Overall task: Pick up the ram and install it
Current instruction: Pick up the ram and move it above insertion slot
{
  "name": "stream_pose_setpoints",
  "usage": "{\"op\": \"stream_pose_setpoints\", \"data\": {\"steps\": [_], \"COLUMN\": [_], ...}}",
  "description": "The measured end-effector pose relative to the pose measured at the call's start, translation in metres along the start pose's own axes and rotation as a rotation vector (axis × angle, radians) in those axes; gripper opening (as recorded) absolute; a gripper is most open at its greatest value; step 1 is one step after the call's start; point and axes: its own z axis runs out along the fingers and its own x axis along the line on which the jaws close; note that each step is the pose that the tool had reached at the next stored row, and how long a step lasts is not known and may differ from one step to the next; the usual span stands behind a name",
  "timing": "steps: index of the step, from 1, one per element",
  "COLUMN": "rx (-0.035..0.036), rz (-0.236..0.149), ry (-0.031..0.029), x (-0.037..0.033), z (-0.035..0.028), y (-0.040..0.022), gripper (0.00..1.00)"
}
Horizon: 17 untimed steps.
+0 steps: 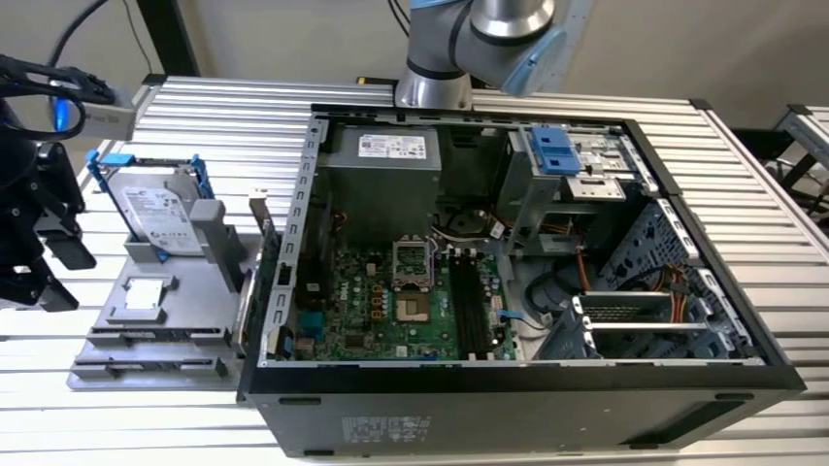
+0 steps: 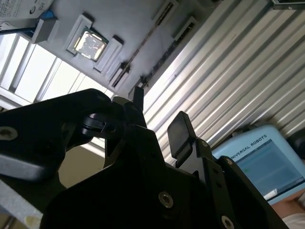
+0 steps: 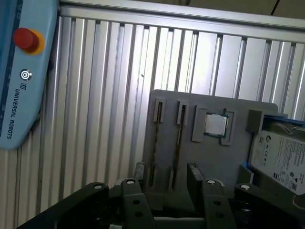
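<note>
Black tool (image 3: 167, 169), jaws wide apart and empty, hovers over a grey holder (image 3: 238, 119) on the ribbed desk (image 3: 105, 95). The ram (image 3: 178, 138) stands on edge in a holder slot. It is probably light, stiff and fragile, so grip its flat faces at mid-length, clear of the contacts.
</note>
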Motion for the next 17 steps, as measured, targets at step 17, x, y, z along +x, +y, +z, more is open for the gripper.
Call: {"op": "stream_pose_setpoints", "data": {"steps": [17], "rx": [-0.0008], "rz": [0.017], "ry": [0.0051], "x": [-0.0012], "z": [0.0271], "y": [-0.0002], "gripper": [1.0]}}
